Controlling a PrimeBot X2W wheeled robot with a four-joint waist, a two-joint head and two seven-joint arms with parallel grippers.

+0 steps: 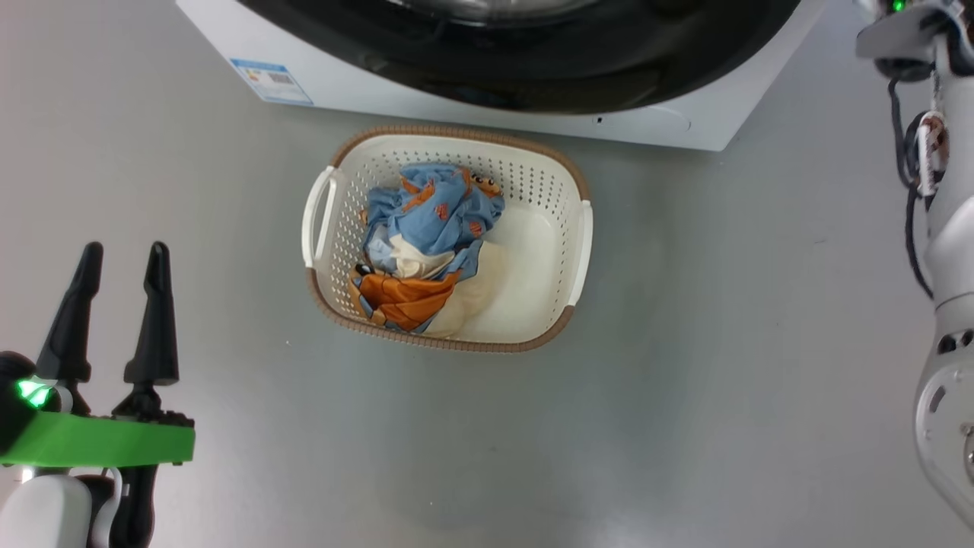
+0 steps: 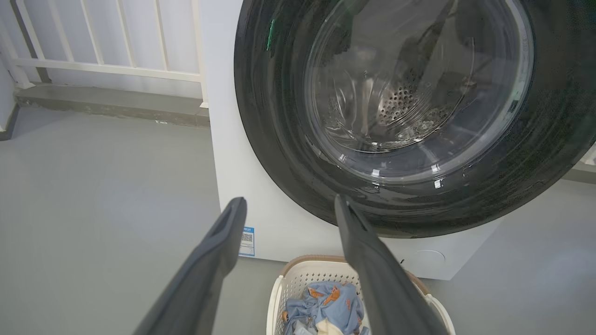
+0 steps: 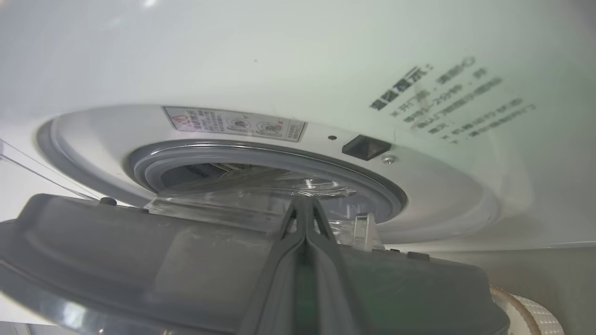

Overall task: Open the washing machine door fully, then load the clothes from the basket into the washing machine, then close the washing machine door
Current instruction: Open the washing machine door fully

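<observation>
The washing machine stands at the top of the head view, its glossy black door facing me. In the right wrist view the door's grey inner face stands ajar from the grey gasket. My right gripper is shut, its joined fingers lying along that inner face behind the door's edge, with nothing between them. The basket sits on the floor in front of the machine, holding blue, orange and cream clothes. My left gripper is open and empty at the lower left, well away from the basket.
My pale right forearm runs up the right edge of the head view. A white railing and a low kerb lie left of the machine. Open grey floor surrounds the basket. A blue sticker marks the machine's lower corner.
</observation>
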